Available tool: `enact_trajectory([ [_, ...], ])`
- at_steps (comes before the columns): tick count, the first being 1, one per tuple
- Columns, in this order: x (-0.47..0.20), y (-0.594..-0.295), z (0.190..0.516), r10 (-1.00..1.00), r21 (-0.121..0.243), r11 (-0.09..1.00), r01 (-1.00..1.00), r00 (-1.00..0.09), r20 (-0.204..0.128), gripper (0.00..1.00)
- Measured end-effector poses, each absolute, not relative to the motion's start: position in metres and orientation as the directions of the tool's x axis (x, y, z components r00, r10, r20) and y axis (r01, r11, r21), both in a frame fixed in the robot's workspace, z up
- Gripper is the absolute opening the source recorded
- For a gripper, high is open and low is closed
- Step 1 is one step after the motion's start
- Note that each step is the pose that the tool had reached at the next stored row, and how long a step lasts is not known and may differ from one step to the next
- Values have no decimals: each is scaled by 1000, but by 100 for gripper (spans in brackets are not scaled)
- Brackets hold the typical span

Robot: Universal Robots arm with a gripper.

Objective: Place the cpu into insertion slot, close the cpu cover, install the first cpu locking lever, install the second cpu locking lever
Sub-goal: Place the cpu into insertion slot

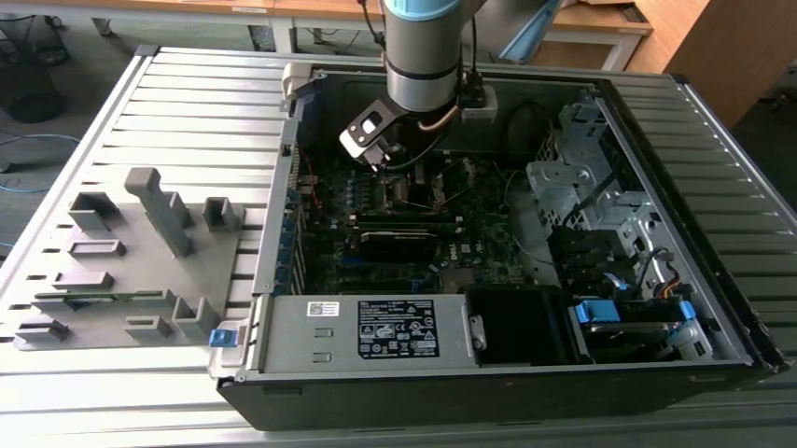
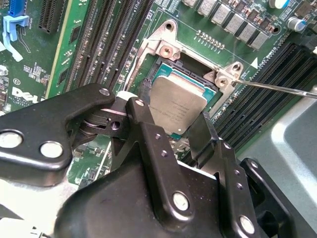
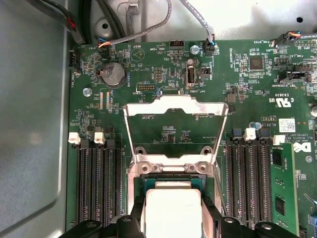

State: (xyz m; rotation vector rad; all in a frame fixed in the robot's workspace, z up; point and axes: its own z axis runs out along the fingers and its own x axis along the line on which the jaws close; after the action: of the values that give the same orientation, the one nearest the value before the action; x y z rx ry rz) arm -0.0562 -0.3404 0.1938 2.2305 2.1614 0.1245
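I see a room with pale wooden desks [image 1: 598, 19] and one black wire waste basket [image 1: 32, 65] behind a grey ribbed metal table [image 1: 200, 103]. One open black steel computer case [image 1: 498, 397] lies on its side and covers the table's half on the exterior view's right. One grey moulded holder tray [image 1: 112, 252] sits at the table edge on the exterior view's left. The silver and blue robot arm [image 1: 430, 56] reaches down into the case.

One grey power supply box with a black label [image 1: 361, 329] lies along the case wall nearest the exterior camera. The green motherboard [image 3: 237, 104] covers the case floor.

The thin silvery square cpu cover [image 3: 176, 105] is swung open, clear of the square black insertion slot [image 2: 190, 65]. One thin steel rod [image 2: 277, 87] juts out beside the slot's corner.

The black metal gripper [image 2: 174, 108] has its two fingers [image 2: 144, 106] pressed against opposite edges of the flat, dull silver cpu [image 2: 179, 99]. The cpu lies within the slot's rim. I cannot tell whether it is fully seated. One round silver coin battery [image 3: 113, 74] sits near the motherboard's corner.
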Motion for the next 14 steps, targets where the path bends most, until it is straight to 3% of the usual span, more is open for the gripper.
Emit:
enact_trajectory([
  [14, -56, -340, 192, 999, 80, -33, 996, 30, 34, 54],
])
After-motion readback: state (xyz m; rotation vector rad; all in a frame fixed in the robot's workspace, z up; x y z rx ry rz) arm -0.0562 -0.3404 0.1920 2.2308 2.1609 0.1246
